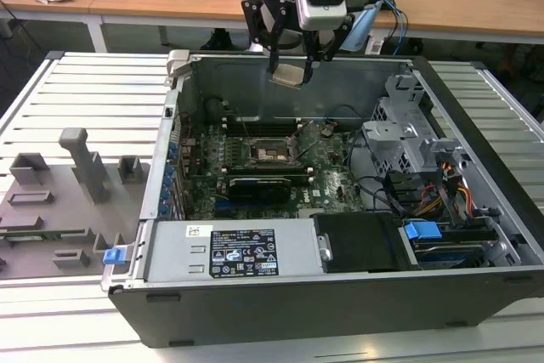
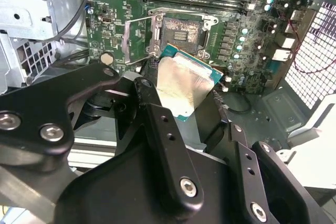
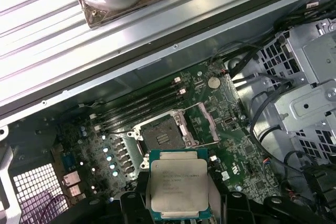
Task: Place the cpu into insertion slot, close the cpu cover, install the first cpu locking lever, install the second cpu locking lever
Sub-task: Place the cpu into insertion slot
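In the exterior view, the black two-finger gripper (image 1: 289,72) is clamped on the small flat silver-grey cpu (image 1: 287,76), high over the far side of the open dark grey computer case (image 1: 340,308). Both wrist views show the square black-framed insertion slot (image 3: 163,137) with its dark centre exposed. The thin metal-frame cpu cover (image 3: 202,123) is swung open beside it.

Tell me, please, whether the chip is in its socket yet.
Out: the claw holds the chip above the board, and the socket sits bare.

Black pincer (image 2: 184,94), silver screws (image 2: 188,186)
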You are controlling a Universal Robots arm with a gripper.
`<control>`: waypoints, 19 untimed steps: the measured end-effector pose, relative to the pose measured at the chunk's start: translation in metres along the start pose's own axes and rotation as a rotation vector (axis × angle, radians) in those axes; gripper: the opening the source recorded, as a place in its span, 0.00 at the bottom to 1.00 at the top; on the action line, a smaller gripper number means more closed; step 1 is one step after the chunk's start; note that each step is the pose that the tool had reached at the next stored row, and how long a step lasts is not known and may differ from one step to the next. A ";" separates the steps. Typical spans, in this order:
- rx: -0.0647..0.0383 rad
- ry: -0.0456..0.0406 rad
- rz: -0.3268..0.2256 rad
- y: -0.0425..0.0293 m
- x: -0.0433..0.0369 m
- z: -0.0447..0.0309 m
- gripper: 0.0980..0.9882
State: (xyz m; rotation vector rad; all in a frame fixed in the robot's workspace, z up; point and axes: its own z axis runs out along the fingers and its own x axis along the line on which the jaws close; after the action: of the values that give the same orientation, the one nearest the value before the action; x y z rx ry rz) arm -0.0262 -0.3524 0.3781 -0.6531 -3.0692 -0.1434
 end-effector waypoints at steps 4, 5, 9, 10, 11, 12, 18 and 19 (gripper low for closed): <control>0.000 -0.0015 0.016 0.0000 0.0000 0.0000 0.48; 0.000 -0.0022 0.024 0.0000 0.0000 0.0000 0.48; -0.001 -0.0037 0.041 0.0000 0.0000 0.0000 0.48; -0.001 -0.0042 0.047 0.0000 0.0000 0.0000 0.48; -0.001 -0.0050 0.056 0.0000 0.0000 0.0000 0.48; -0.001 -0.0054 0.061 0.0000 0.0000 0.0000 0.48; -0.002 -0.0085 0.095 0.0000 0.0000 0.0000 0.48; -0.002 -0.0088 0.099 0.0000 0.0000 0.0000 0.48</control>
State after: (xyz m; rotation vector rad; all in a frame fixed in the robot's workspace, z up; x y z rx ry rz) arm -0.0262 -0.3524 0.3781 -0.8059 -3.0374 -0.1434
